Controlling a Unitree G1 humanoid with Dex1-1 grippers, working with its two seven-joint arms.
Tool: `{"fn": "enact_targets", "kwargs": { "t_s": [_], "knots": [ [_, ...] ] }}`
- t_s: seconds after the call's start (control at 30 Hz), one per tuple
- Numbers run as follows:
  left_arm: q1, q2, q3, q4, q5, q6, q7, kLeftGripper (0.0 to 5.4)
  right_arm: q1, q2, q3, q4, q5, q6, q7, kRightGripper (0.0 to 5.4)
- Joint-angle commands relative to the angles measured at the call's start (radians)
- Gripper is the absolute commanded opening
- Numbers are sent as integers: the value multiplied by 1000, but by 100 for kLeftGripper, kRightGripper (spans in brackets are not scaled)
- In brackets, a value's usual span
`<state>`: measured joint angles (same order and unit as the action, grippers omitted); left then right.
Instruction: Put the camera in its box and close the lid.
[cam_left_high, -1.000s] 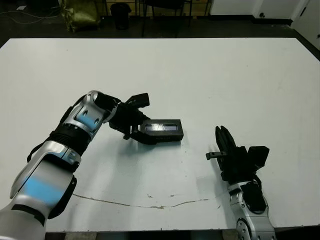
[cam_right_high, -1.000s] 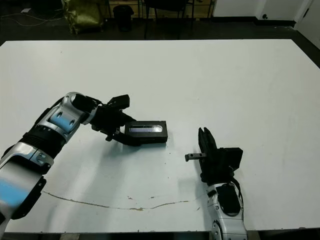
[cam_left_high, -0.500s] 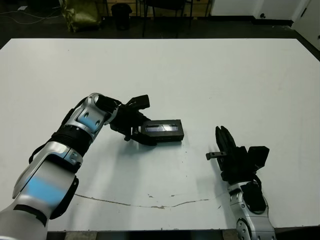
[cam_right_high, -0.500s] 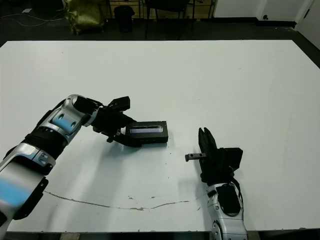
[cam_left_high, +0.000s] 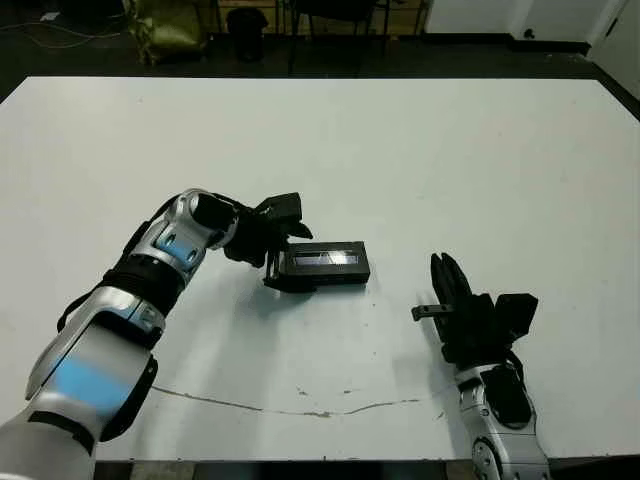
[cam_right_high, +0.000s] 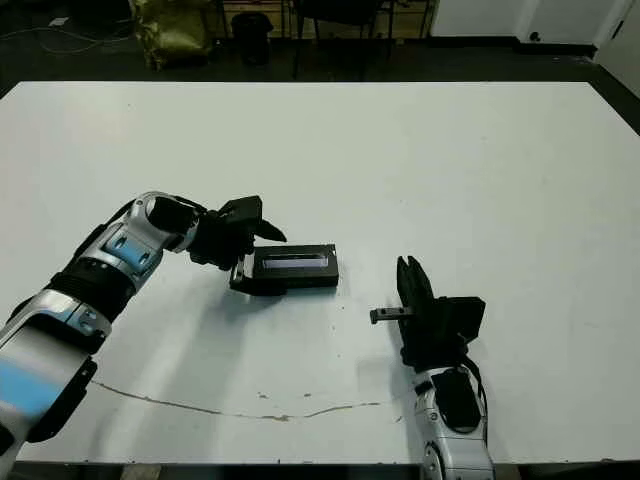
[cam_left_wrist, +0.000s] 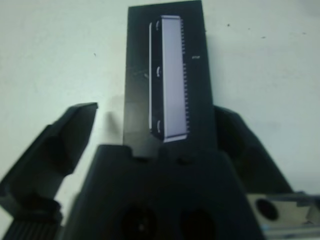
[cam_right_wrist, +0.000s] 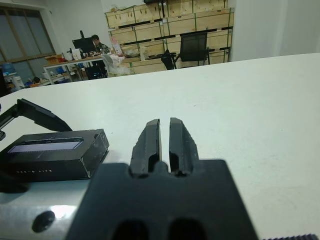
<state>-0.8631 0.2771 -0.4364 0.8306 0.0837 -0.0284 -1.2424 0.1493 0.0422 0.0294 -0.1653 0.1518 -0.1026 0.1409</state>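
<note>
The box (cam_left_high: 322, 268) lies flat on the white table (cam_left_high: 420, 150) near the middle, with the lid (cam_left_wrist: 167, 75) on top of it, pale grey strip facing up. The camera does not show in any view. My left gripper (cam_left_high: 279, 243) is open and straddles the box's left end; in the left wrist view one finger (cam_left_wrist: 60, 145) stands clear of the box and the other sits close beside it. My right gripper (cam_left_high: 441, 266) is shut with nothing in it, to the right of the box and nearer the table's front edge, and its fingers (cam_right_wrist: 150, 140) point past the box's right end.
A thin dark crack (cam_left_high: 300, 411) runs along the table near its front edge. Beyond the far edge stand chairs and a bag (cam_left_high: 160, 25). In the right wrist view a person (cam_right_wrist: 95, 41) sits at a distant desk.
My left gripper's fingers have stayed around the box's left end and spread wider. The box has stayed about where it was. The right arm is still.
</note>
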Motion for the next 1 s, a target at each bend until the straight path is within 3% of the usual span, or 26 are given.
{"fn": "enact_targets", "kwargs": {
  "t_s": [0.03, 0.6, 0.77, 1.0],
  "knots": [
    [40, 8, -33, 51, 47, 8, -33, 537, 12, -6, -2, 4, -2, 16, -6, 0],
    [30, 39, -6, 82, 17, -75, -161, 537, 18, -3, -1, -15, 4, 43, -12, 0],
    [64, 77, 62, 0, -49, -61, -190, 537, 17, 0, -2, -10, 8, 39, -10, 0],
    [173, 153, 273, -299, -221, 63, -72, 537, 16, -4, -4, -5, 9, 38, -6, 0]
  ]
}}
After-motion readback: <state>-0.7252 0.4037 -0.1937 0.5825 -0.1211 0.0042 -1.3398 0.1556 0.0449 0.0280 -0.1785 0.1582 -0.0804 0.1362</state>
